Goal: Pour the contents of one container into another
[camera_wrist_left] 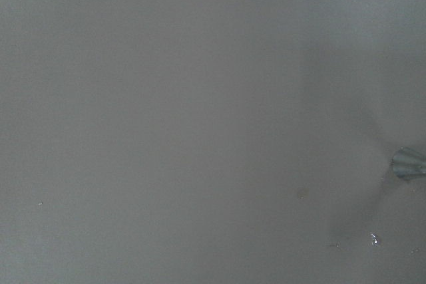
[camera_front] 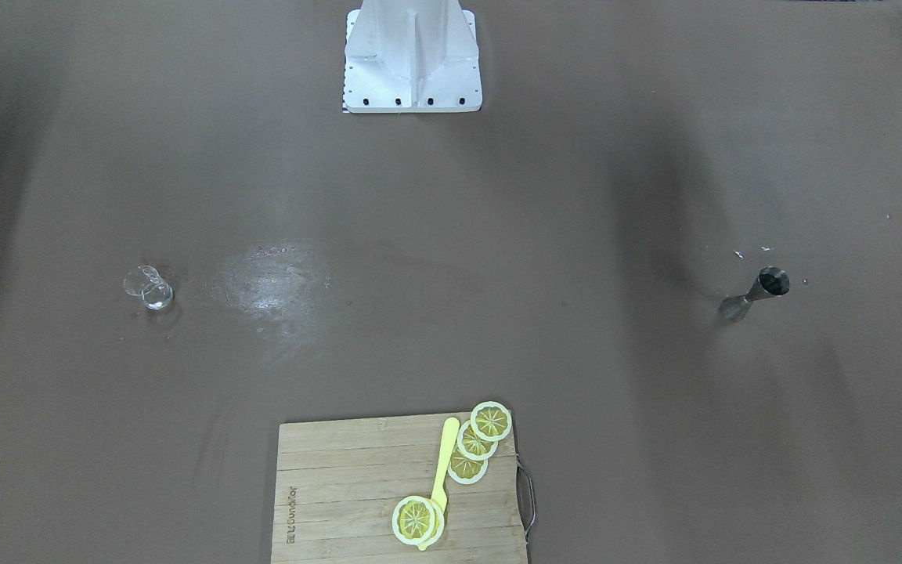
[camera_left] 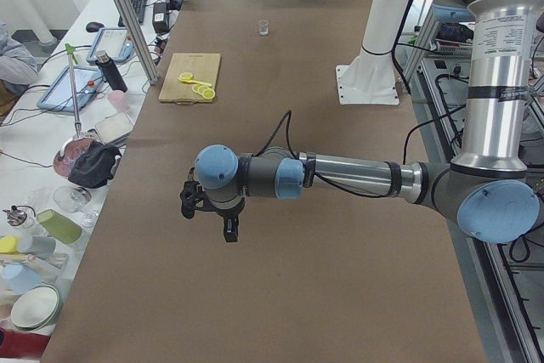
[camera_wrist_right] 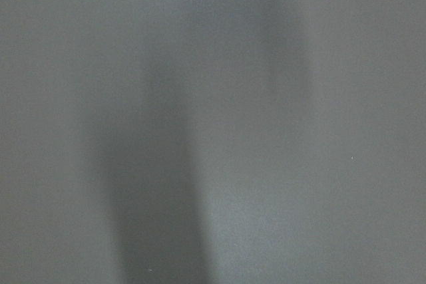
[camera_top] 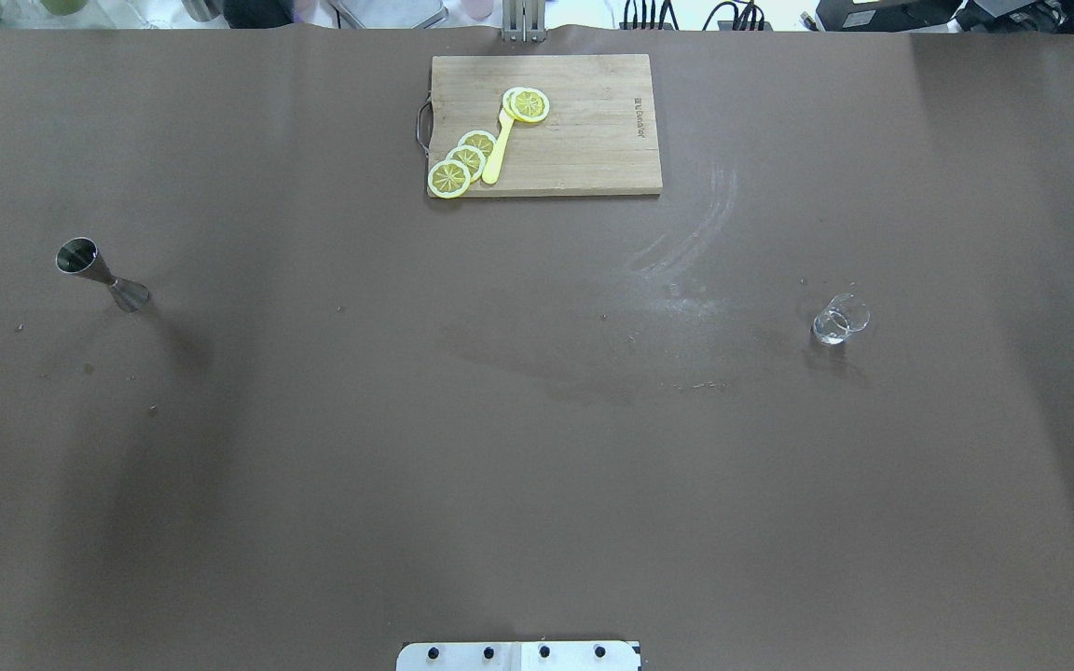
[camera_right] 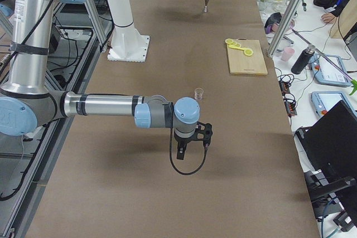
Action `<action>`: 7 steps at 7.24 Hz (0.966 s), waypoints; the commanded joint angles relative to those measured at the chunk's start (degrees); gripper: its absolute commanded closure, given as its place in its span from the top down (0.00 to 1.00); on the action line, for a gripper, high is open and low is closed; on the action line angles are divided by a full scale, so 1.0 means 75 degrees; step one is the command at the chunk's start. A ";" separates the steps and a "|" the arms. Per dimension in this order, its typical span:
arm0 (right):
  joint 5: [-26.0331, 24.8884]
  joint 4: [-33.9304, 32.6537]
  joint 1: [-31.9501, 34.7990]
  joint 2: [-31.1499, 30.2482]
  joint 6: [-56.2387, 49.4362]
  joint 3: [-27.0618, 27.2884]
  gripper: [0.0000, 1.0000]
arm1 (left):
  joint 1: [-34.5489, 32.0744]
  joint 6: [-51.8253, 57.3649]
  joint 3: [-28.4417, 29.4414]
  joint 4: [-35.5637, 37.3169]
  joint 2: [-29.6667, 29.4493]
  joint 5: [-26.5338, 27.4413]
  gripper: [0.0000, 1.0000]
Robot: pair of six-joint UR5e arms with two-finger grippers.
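A steel double-cone jigger stands on the brown table's left side, also seen in the front view and far off in the right side view. Its foot shows at the left wrist view's right edge. A small clear glass stands on the right side, near the far end in the left side view. My left gripper hangs above the table and shows only in the left side view. My right gripper hovers short of the glass. Whether either is open, I cannot tell.
A wooden cutting board lies at the far middle edge with several lemon slices and a yellow utensil on it. The robot's white base stands at the near middle. Cluttered benches run beyond the table's far edge.
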 commanded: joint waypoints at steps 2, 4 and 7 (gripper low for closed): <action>-0.0025 -0.0012 0.0000 0.0023 0.0012 0.0035 1.00 | -0.0005 -0.0001 0.0002 0.0000 -0.0002 0.0001 0.99; -0.0060 -0.0023 0.0000 0.0035 0.0012 0.0012 1.00 | 0.0006 0.0011 0.0013 0.0012 -0.0002 0.0012 0.99; -0.0095 -0.0023 0.0000 0.0058 0.0012 0.0047 1.00 | 0.0006 0.0011 0.0025 0.0012 -0.0002 0.0012 0.99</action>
